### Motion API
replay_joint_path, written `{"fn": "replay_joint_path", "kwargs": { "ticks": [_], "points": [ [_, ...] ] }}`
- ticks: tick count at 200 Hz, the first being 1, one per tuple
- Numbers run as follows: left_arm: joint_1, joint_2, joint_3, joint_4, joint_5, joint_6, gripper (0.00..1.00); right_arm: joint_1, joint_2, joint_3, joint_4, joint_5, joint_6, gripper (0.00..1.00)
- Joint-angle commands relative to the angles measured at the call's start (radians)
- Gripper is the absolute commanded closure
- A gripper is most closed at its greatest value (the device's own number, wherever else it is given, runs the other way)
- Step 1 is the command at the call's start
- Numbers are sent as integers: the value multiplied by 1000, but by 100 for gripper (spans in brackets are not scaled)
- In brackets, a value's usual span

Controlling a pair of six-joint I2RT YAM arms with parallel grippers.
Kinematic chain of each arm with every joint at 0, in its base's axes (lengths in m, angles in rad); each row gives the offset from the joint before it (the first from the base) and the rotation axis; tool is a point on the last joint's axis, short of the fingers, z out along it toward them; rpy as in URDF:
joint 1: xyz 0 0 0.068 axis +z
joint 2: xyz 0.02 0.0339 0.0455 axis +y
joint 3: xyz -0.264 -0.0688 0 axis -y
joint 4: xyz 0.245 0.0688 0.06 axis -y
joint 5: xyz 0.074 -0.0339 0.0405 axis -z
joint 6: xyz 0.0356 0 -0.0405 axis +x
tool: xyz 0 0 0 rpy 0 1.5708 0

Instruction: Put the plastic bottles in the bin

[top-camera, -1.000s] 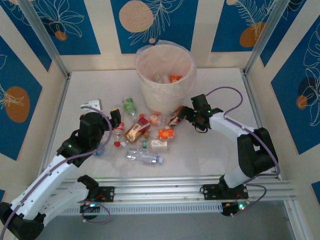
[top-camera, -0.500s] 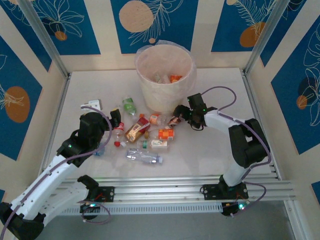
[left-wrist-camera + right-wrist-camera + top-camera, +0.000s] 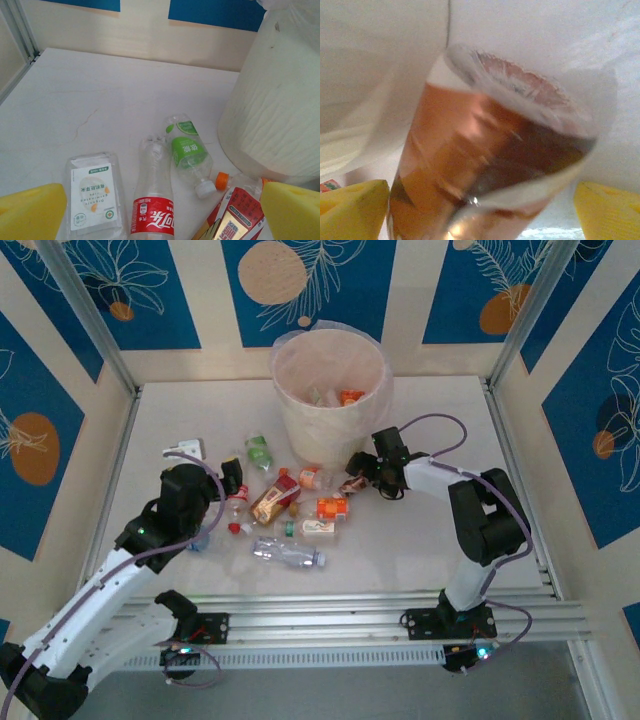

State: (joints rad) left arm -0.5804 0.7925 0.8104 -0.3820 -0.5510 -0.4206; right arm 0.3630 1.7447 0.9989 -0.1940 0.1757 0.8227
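White tabletop (image 3: 420, 540), blue-patterned walls. Right gripper (image 3: 362, 472) has moved lower at bin (image 3: 330, 410) foot. Its jaws are open, straddling bronze bottle (image 3: 485, 160), not yet clamped. Left gripper (image 3: 230, 480) unmoved left of bin, jaws open, empty. Bottles (image 3: 275, 502) scattered before bin, few inside. Grasp looks next.

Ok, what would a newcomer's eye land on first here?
The tall cream-white round bin at the far middle of the table, with a scatter of small clear plastic bottles lying before it. Then the right end effector, open astride a bronze-labelled clear bottle beside the bin's base.
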Motion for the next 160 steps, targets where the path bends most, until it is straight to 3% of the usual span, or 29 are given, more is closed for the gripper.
{"fn": "replay_joint_path", "kwargs": {
  "ticks": [1, 55, 117, 160],
  "points": [
    [-6, -2, 10, 15, -4, -5, 1, -25, 2, 9, -37, 12, -4, 7],
    [-6, -3, 12, 17, -3, -4, 1, -44, 40, 58, -138, 34, -59, 15],
    [-6, -21, 13, -4, -17, -3, 1, -23, 90, 106, -192, 79, -65, 16],
    [-6, -32, 9, -12, -26, -3, 0, -40, 103, 145, -225, 112, -113, 29]
  ]
}}
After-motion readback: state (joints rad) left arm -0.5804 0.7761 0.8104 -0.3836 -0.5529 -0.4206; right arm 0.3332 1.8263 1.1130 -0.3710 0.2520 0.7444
